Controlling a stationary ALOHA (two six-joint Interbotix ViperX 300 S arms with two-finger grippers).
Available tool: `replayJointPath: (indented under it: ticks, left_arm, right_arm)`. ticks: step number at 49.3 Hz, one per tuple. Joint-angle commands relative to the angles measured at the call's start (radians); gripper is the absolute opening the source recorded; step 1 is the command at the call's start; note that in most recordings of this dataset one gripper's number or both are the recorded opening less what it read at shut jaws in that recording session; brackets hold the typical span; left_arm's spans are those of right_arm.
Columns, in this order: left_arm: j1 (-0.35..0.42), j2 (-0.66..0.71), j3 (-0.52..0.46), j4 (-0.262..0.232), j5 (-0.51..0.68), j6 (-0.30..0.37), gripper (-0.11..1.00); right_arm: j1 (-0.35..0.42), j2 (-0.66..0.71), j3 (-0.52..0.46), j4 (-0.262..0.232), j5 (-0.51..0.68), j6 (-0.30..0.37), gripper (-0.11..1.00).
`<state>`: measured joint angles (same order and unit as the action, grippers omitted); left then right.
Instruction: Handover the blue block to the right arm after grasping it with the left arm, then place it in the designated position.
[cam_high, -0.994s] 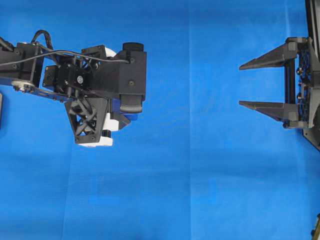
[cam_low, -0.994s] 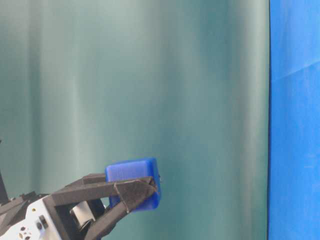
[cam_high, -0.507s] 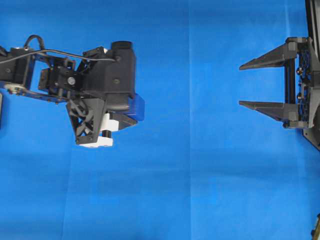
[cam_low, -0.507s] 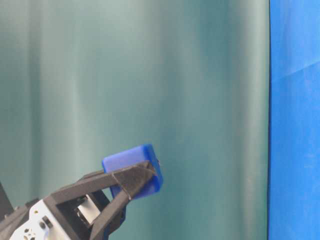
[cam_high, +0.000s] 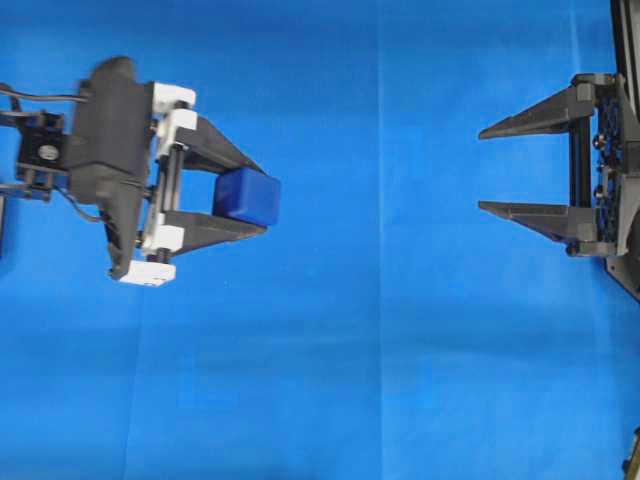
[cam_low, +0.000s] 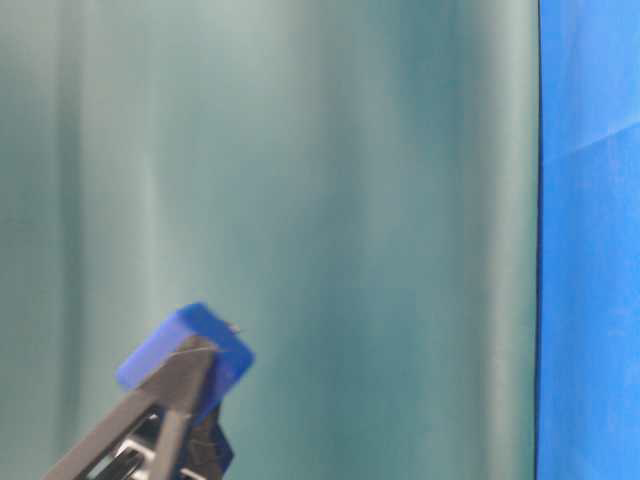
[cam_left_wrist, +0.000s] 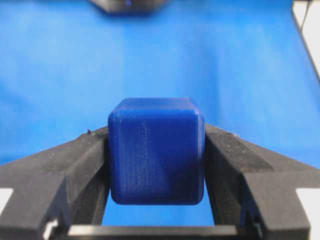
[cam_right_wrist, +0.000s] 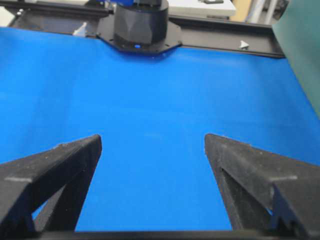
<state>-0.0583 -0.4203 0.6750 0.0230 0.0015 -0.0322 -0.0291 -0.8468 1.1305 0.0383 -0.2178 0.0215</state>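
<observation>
The blue block (cam_high: 247, 196), a small dark-blue cube with rounded edges, is pinched between the two black fingers of my left gripper (cam_high: 258, 198), which is shut on it. It is held up off the cloth, fingers pointing right. The left wrist view shows the blue block (cam_left_wrist: 156, 150) squeezed by both fingers (cam_left_wrist: 75, 165). At table level the blue block (cam_low: 185, 350) sits at the finger tips, low left. My right gripper (cam_high: 481, 170) stands open at the right edge, fingers pointing left, a wide gap away from the cube. Nothing lies between the right gripper's (cam_right_wrist: 152, 142) fingers.
A bright blue cloth (cam_high: 380, 360) covers the table. A green curtain (cam_low: 350, 200) hangs behind in the table-level view. The opposite arm's black base (cam_right_wrist: 140, 27) and a black rail sit at the far edge in the right wrist view.
My left wrist has rolled and risen a little, so both fingers and the blue block now show from above. The right gripper has stayed still.
</observation>
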Motion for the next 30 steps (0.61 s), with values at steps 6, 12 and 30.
replayJointPath:
  ticks: [6, 12, 30]
  left_arm:
    - [0.005, -0.094, 0.012, 0.002, -0.067, 0.02, 0.46]
    - [0.005, -0.094, 0.012, 0.002, -0.067, 0.02, 0.46]
    - [0.012, -0.094, 0.012, -0.002, -0.067, 0.02, 0.46]
  right_arm:
    - [-0.002, 0.002, -0.028, 0.0, -0.012, -0.002, 0.98]
    - [-0.002, 0.002, -0.029, 0.0, -0.012, -0.003, 0.98]
    - [-0.002, -0.009, -0.074, -0.104, 0.009, -0.072, 0.98]
